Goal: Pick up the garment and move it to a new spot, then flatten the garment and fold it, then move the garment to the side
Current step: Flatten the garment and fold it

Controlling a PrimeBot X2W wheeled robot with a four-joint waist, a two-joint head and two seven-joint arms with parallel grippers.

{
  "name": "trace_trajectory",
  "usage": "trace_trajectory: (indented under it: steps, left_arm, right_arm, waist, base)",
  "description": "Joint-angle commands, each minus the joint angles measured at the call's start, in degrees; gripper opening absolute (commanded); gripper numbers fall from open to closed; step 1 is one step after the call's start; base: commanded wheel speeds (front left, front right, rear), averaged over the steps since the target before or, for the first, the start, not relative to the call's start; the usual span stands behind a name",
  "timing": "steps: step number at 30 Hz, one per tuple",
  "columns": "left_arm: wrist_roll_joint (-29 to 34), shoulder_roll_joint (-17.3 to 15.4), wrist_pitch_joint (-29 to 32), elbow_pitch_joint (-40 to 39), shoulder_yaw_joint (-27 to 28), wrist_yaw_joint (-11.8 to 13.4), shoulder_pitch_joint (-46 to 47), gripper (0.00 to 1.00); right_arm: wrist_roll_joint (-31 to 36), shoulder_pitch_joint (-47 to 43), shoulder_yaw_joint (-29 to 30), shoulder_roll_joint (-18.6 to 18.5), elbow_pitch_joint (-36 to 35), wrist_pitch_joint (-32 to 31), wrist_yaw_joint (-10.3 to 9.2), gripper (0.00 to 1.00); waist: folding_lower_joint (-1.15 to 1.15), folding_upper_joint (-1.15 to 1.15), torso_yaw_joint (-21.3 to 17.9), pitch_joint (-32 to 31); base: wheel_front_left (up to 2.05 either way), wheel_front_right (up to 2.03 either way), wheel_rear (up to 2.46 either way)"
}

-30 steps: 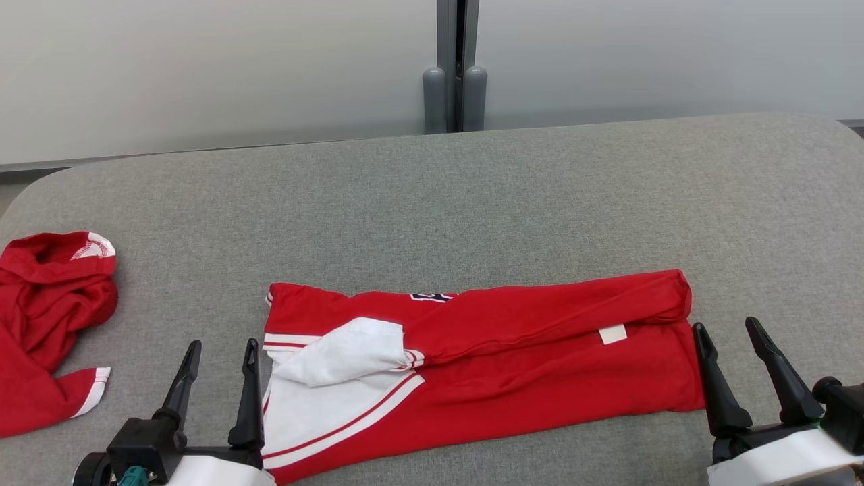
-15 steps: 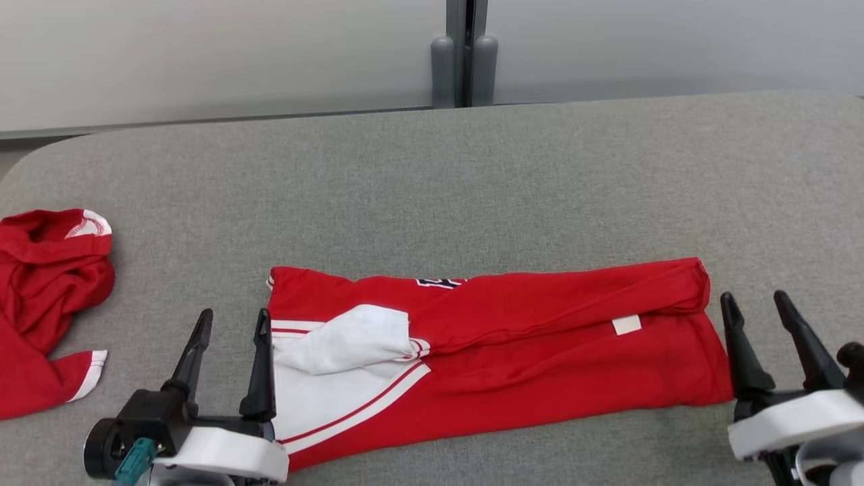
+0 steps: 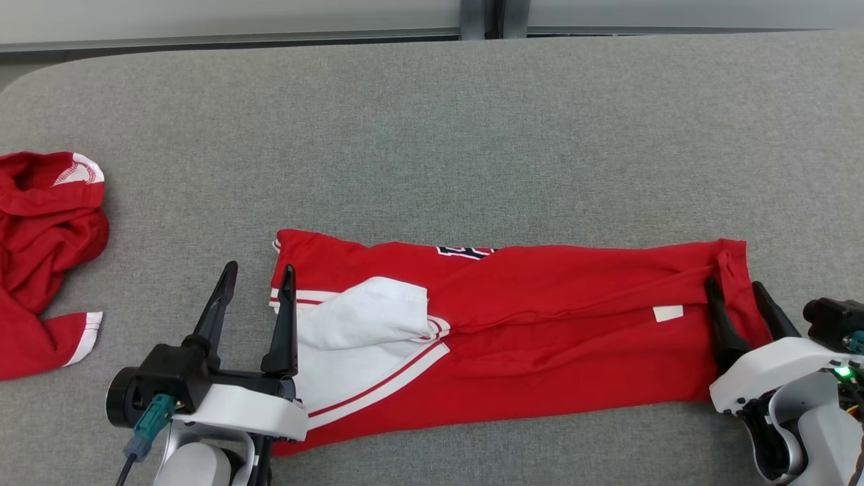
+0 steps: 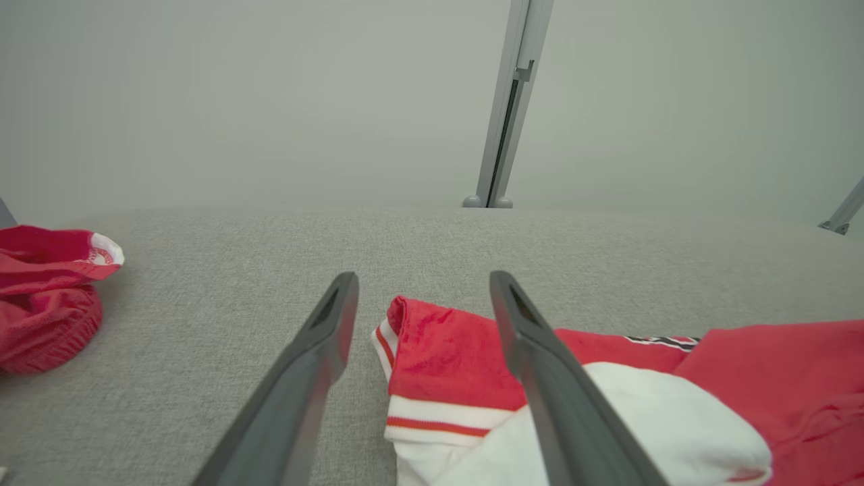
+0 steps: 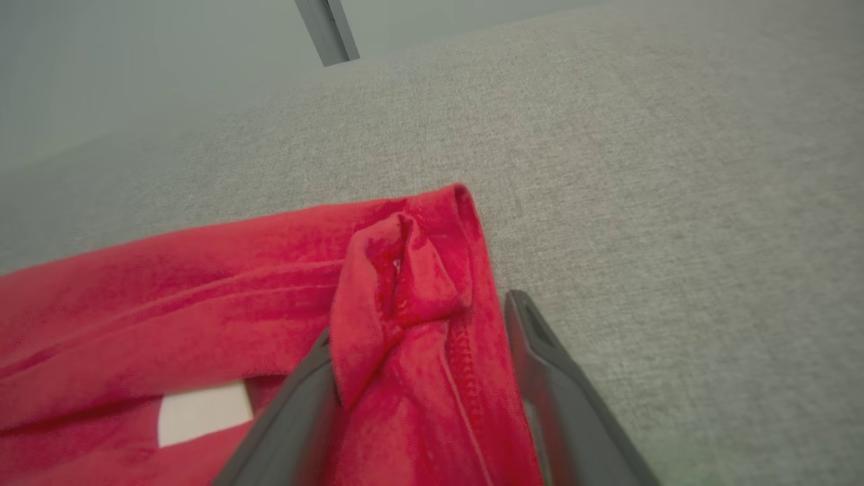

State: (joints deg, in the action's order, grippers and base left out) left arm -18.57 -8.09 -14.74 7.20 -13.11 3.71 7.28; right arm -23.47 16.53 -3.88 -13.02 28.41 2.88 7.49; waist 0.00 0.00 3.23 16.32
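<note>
Garment (image 3: 540, 337) lies folded into a long red band across the near-middle of the grey table (image 3: 432, 135), with a white sleeve panel (image 3: 378, 317) at its left end and a small white label (image 3: 668, 312) near its right end. Left gripper (image 3: 262, 266) stands wide apart at the left end, one finger over bare table and the other over the striped edge, nothing pinched. Right gripper (image 3: 733, 283) is likewise spread wide, straddling the right-end hem. A small bunch of cloth sits up between its fingers and drapes against one of them (contact looks likely, a clamped hold does not).

Handling guess: light, soft knit with no stiffness, so it will sag and unfold if lifted by one layer. Best hold looks like both end edges, pinching all layers together. The loose sleeve may flop out. Well apart, at the table's left edge, a second red garment (image 3: 40, 256) lies crumpled.
</note>
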Motion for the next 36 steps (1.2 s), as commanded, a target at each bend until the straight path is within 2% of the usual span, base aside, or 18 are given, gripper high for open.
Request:
trace_trajectory:
  steps: [1,3,7,8,9,10,12,13,20,27,32,36]
  left_arm:
    - [0.5,0.0,-0.4,0.3,0.2,-0.2,1.0,1.00]
    - [0.5,0.3,-0.4,0.7,0.3,-0.5,1.6,1.00]
    - [0.9,0.5,-0.5,1.1,0.6,-0.6,1.8,1.00]
    - [0.9,0.6,-0.5,1.1,0.6,-0.7,1.9,1.00]
    - [0.9,0.6,-0.5,1.0,0.8,-0.8,2.1,1.00]
    - [0.9,0.6,-0.5,1.0,0.8,-0.8,2.1,1.00]
    - [1.1,0.6,-0.5,0.8,1.1,-0.9,2.2,1.00]
    - [1.3,0.8,-0.5,0.8,1.4,-1.0,2.2,1.00]
    - [1.6,1.3,-0.5,0.7,2.4,-1.2,1.8,1.00]
    - [2.0,1.7,-0.5,0.7,3.2,-1.5,1.2,1.00]
    - [2.1,2.0,-0.5,1.0,3.8,-1.6,0.2,1.00]
    - [2.1,2.2,-0.5,1.0,4.4,-1.3,-1.1,1.00]
  right_arm:
    - [-1.0,0.3,-0.8,0.3,1.6,0.2,0.00,1.00]
    - [-3.1,-1.4,-2.5,1.0,4.5,0.9,0.01,1.00]
    - [-4.7,-4.2,-4.6,2.4,5.9,1.6,0.01,1.00]
    - [-4.9,-4.7,-4.9,2.6,5.9,1.9,0.01,0.89]
    - [-4.9,-5.0,-5.1,2.8,5.9,2.1,0.01,0.65]
    - [-4.9,-5.0,-5.1,2.8,5.9,2.1,0.01,0.65]
    - [-4.9,-5.0,-5.5,3.0,5.7,3.0,0.01,0.19]
    - [-4.9,-4.4,-5.5,2.7,5.8,3.7,0.00,0.00]
    - [-5.0,-1.5,-2.1,-2.2,5.0,7.2,-0.15,0.00]
    - [-5.6,-2.1,3.3,-7.6,4.8,7.3,-0.06,0.00]
    - [-6.1,-2.4,2.9,-7.0,1.5,4.8,-0.05,0.00]
    - [-5.3,-3.1,0.2,-4.1,-6.4,0.1,0.00,0.00]
  waist:
    - [0.00,0.00,0.3,0.5]
    - [0.00,0.00,0.5,0.7]
    - [0.00,0.00,0.4,1.0]
    - [0.00,0.00,0.4,1.1]
    - [0.00,0.00,0.3,1.2]
    - [0.00,0.00,0.3,1.2]
    - [0.00,0.00,0.0,1.4]
    - [0.00,0.00,-0.3,1.4]
    - [0.00,0.00,-1.1,0.7]
    - [0.00,0.00,-1.6,-0.4]
    - [0.00,0.00,-2.3,-1.8]
    - [0.00,0.00,-3.4,-3.4]
  base:
    - [0.00,0.00,0.00]
    - [0.00,0.00,0.00]
    - [0.00,0.00,0.00]
    - [0.00,0.00,0.00]
    - [0.00,0.00,0.00]
    - [0.00,0.00,0.00]
    - [0.00,0.00,0.00]
    - [0.00,0.00,0.00]
    - [0.00,0.00,0.00]
    - [0.00,0.00,0.00]
    - [0.00,0.00,0.00]
    - [0.00,0.00,0.00]
